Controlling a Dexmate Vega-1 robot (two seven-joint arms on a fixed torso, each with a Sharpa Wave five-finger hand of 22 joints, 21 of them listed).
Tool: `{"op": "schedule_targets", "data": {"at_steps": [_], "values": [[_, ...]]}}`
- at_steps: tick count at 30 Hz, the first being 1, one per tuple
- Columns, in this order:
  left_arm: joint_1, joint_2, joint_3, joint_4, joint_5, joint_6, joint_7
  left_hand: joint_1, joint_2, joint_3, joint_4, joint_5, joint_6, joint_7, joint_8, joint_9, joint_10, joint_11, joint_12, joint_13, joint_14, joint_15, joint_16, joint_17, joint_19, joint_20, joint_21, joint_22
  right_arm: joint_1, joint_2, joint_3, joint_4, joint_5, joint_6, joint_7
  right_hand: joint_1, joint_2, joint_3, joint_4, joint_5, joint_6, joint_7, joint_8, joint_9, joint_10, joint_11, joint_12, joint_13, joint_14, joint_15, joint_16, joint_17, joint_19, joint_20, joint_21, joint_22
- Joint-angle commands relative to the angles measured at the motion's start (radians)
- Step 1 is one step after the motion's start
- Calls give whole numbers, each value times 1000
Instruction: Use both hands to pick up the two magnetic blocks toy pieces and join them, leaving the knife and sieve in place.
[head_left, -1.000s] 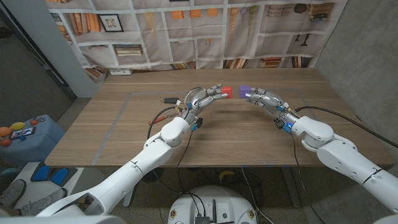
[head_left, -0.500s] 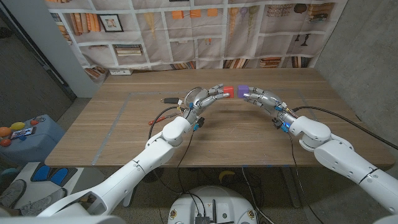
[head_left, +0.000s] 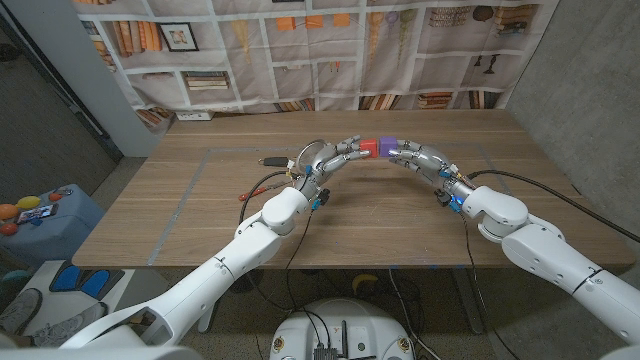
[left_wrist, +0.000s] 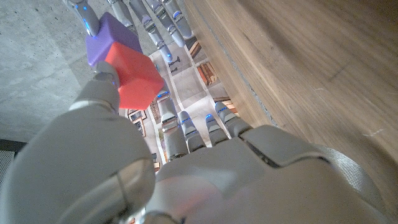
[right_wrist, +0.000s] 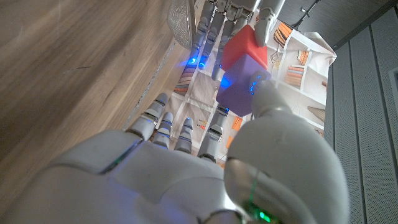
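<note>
Up close, left hand (left_wrist: 186, 180) pinches red block (left_wrist: 132, 76) flush against right hand (right_wrist: 186, 174)'s purple block (right_wrist: 241, 87).

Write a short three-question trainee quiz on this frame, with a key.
1. True or false: the red block and the purple block touch.
2. Which hand holds the red block: A the left hand, B the right hand?
3. Fill in: the sieve lies on the ___.

Key: 1 true, face to face in both wrist views. 2 A. 3 table, beside the left hand.
</note>
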Motion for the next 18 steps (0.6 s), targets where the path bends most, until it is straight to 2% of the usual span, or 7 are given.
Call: {"op": "schedule_targets", "data": {"at_steps": [1,7,9,18], "values": [[-1,12,4,-11,4,13,-9,51,62,1,-1,6,56,-51,-3,2,1,9,2,3,-1,-1,3,4,0,6,7,3,10,-9,-8,-3,4,-12,10,5,10,-4,0,6,84,15,14,0,3,5,-5,-1,-1,11,6,3,4,4,1,3],[-8,17,5,-13,4,20,-19,52,62,-1,-1,6,36,-55,-12,3,-7,11,0,3,-4,1,3,4,1,6,7,3,9,-11,-8,-7,4,-15,7,4,11,-6,-1,7,88,18,15,-2,6,7,-5,-1,2,14,7,4,5,7,1,3],[-9,18,6,-13,3,21,-22,51,62,-2,-1,6,18,-56,-20,4,-15,21,-2,3,-7,8,2,4,0,8,7,3,8,-13,-7,-9,6,-17,6,4,11,-6,-1,7,88,18,14,-3,7,9,-5,-1,2,13,7,4,6,6,2,3],[-7,30,2,-29,-1,32,-27,44,62,-8,1,7,-50,-58,-51,6,-36,33,-5,4,-18,20,1,4,-4,13,6,3,7,-17,-7,-8,9,-19,10,3,14,-10,-1,10,91,21,14,-7,11,11,-5,-1,5,16,8,5,7,7,2,3]]}}
